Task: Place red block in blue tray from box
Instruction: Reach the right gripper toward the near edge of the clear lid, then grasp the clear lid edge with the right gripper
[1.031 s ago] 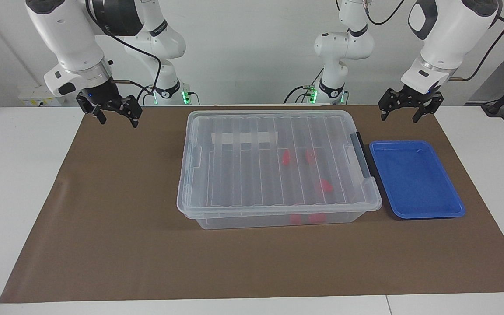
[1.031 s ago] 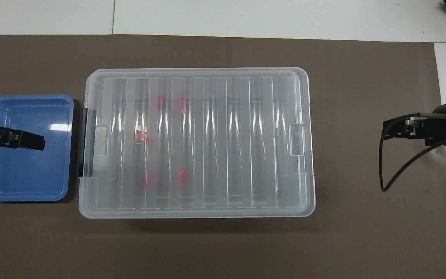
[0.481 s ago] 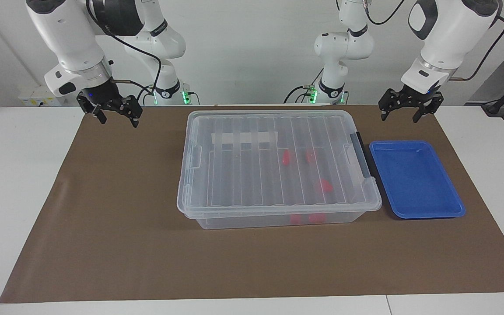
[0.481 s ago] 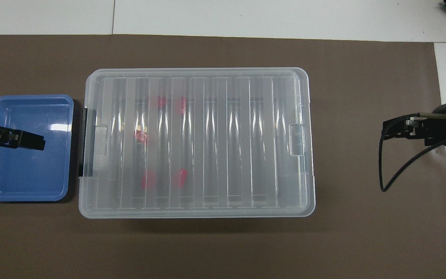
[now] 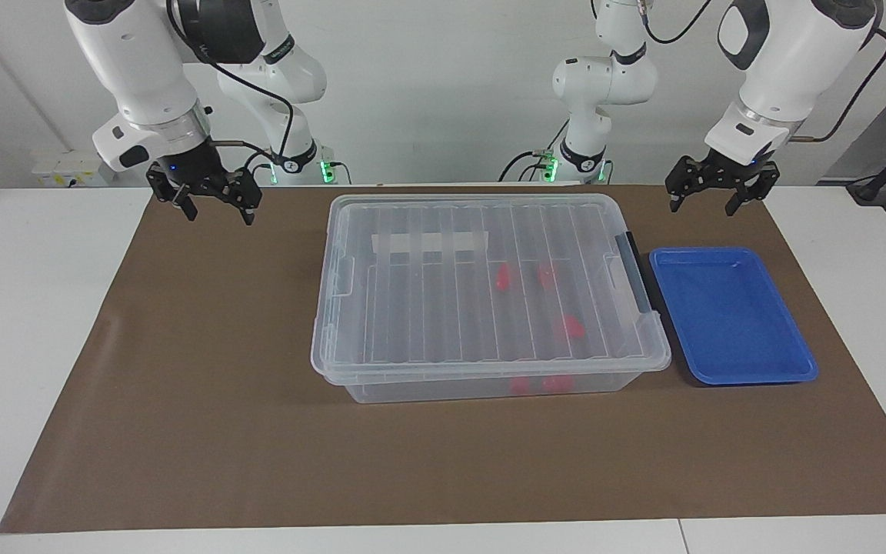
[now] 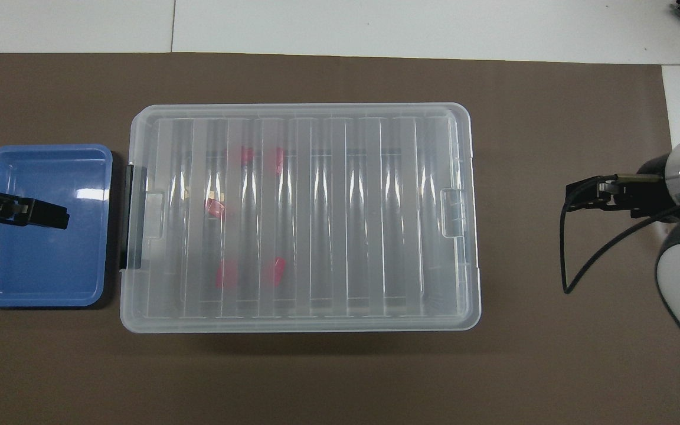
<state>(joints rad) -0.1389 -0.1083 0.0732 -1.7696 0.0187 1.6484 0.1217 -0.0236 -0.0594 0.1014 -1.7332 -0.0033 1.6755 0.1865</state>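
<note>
Facing view: the box point(image 5: 489, 296) sits mid-surface, lid on, with the red block point(image 5: 571, 328) inside near the blue tray point(image 5: 731, 315). The left gripper point(image 5: 720, 201) and right gripper point(image 5: 216, 208) hang released and empty. The lid should probably be lifted evenly at both ends.

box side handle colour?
Dark grey handle on the clear box, clearest in the facing view.

Table point(image 5: 28, 323) (brown mat point(image 5: 204, 400)): box point(image 5: 489, 285), blue tray point(image 5: 731, 315).
</note>
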